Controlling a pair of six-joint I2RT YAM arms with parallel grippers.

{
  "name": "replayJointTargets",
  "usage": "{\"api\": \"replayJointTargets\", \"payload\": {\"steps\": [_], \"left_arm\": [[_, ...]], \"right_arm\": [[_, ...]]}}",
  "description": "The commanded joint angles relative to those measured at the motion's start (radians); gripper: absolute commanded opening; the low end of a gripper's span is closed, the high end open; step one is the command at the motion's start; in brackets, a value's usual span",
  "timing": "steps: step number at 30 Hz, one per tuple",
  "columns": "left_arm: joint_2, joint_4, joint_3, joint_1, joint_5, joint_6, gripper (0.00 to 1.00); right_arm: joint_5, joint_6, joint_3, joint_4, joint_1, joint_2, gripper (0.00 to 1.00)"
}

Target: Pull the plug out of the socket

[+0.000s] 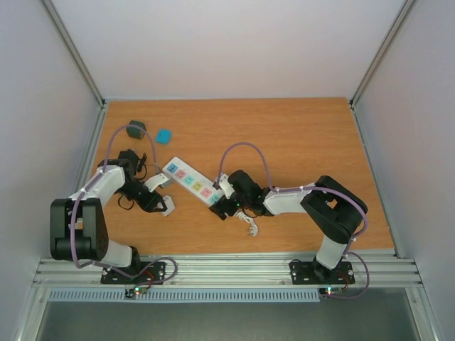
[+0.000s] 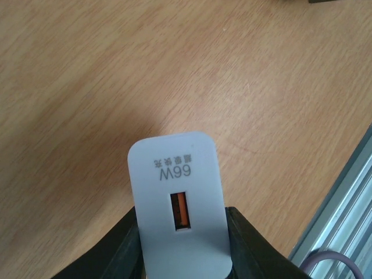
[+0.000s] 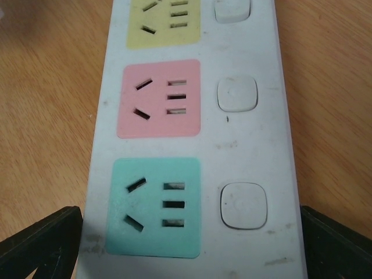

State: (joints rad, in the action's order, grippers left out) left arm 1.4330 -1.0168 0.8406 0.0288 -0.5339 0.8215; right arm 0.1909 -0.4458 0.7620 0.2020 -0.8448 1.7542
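Note:
The socket (image 1: 190, 182) is a long white strip with pastel outlet panels, lying slantwise mid-table. Its green, pink and yellow panels (image 3: 152, 206) fill the right wrist view, all with nothing plugged in. My right gripper (image 1: 219, 202) (image 3: 192, 232) stands open at the strip's right end, one black finger (image 3: 40, 241) on each side of it. The plug (image 1: 166, 207) (image 2: 177, 221), a white charger block with an orange USB port, is apart from the strip, near its left end. My left gripper (image 1: 160, 204) (image 2: 181, 226) is shut on the plug, over bare wood.
A black adapter (image 1: 136, 129) and a small blue object (image 1: 164, 135) lie at the back left. The strip's curly white cord (image 1: 249, 224) trails by the right arm. An aluminium rail (image 2: 343, 221) borders the table.

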Motion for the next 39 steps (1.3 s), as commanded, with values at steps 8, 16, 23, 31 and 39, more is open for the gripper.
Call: {"api": "replayJointTargets", "payload": {"steps": [8, 16, 23, 31, 39], "left_arm": [[0.103, -0.018, 0.023, 0.083, -0.038, 0.076, 0.57], [0.080, 0.046, 0.033, 0.113, -0.018, 0.038, 0.77], [0.043, 0.128, 0.025, 0.113, 0.052, -0.032, 0.75], [-0.005, 0.150, 0.037, 0.114, 0.079, -0.060, 0.76], [-0.073, 0.143, 0.057, 0.114, 0.058, -0.079, 0.88]], "right_arm": [[0.005, 0.002, 0.123, -0.083, -0.011, 0.008, 0.99], [0.011, 0.001, 0.220, -0.138, -0.011, 0.073, 0.99], [0.015, 0.003, 0.293, -0.183, -0.019, 0.119, 0.99], [-0.013, -0.004, 0.388, -0.243, -0.040, 0.194, 0.99], [-0.046, -0.024, 0.441, -0.305, -0.045, 0.245, 0.92]]}}
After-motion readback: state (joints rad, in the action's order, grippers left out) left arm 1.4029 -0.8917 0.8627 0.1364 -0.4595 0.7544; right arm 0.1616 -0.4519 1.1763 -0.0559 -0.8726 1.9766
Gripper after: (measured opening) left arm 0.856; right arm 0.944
